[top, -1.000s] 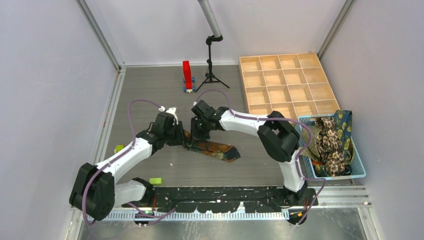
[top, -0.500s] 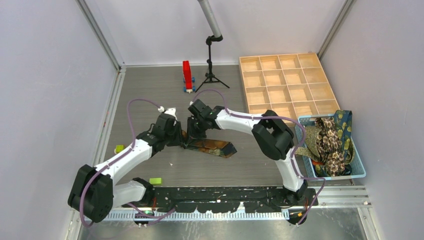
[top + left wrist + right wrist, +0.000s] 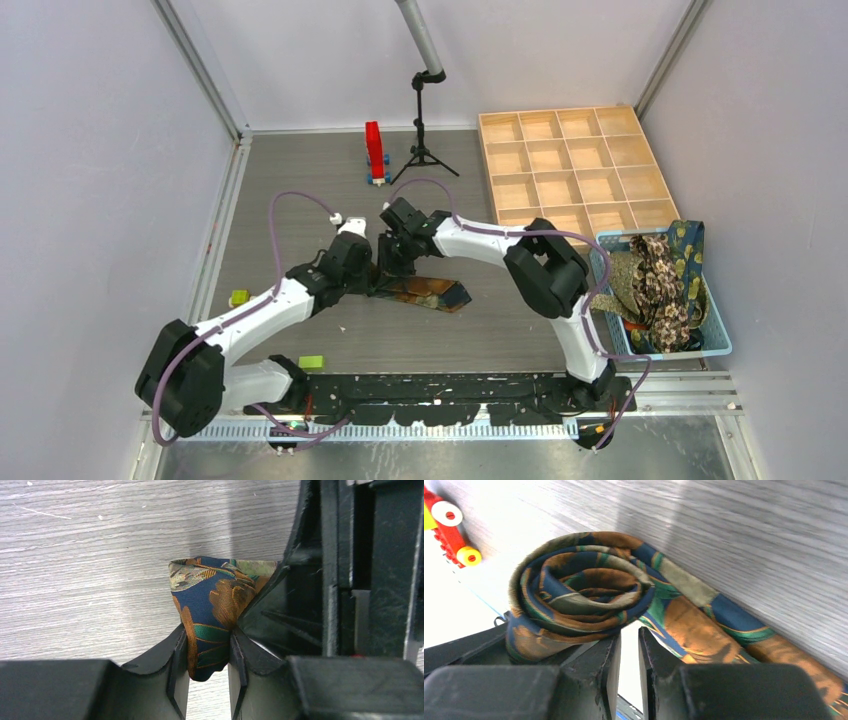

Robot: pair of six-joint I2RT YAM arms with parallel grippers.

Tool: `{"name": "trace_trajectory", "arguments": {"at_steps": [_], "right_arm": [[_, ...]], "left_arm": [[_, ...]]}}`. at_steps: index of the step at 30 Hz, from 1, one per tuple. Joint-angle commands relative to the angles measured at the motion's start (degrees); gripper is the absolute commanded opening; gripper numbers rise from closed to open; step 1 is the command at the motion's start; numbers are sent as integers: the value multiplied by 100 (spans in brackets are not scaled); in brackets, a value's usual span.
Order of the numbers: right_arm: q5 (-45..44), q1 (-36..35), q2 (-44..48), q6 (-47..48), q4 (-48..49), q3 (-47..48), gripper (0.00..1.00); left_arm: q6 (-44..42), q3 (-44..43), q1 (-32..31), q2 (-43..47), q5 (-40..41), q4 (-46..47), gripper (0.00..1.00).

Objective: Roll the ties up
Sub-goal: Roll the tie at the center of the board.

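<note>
One navy-and-orange patterned tie [image 3: 430, 292], one wooden compartment tray [image 3: 570, 165], two small green blocks [image 3: 311, 362], all outside the single light blue plastic basket [image 3: 715, 345].

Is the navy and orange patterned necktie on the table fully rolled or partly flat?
Partly rolled. The navy and orange patterned necktie is coiled at one end; its pointed tail lies flat on the table.

Walls [image 3: 100, 150]: plain pale lilac-grey panels on three sides.
Frame posts [image 3: 195, 65]: aluminium, at the far corners.
Table [image 3: 300, 190]: grey wood-grain top, evenly lit, soft shadows.
Far edge: black tripod stand [image 3: 420, 140].
Far right corner: wooden compartment tray [image 3: 570, 165].
</note>
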State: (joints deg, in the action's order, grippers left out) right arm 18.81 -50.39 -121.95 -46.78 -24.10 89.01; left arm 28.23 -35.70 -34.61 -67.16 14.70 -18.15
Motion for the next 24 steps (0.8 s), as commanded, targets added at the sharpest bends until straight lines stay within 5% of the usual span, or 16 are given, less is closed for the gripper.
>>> {"name": "trace_trajectory", "arguments": {"at_steps": [1, 24], "right_arm": [[-16, 195, 534, 181, 178, -314, 24], [-187, 479, 1124, 460, 236, -1710, 24]], "left_arm": [[-4, -297, -150, -107, 275, -142, 30], [82, -527, -383, -210, 866, -314, 28]]}}
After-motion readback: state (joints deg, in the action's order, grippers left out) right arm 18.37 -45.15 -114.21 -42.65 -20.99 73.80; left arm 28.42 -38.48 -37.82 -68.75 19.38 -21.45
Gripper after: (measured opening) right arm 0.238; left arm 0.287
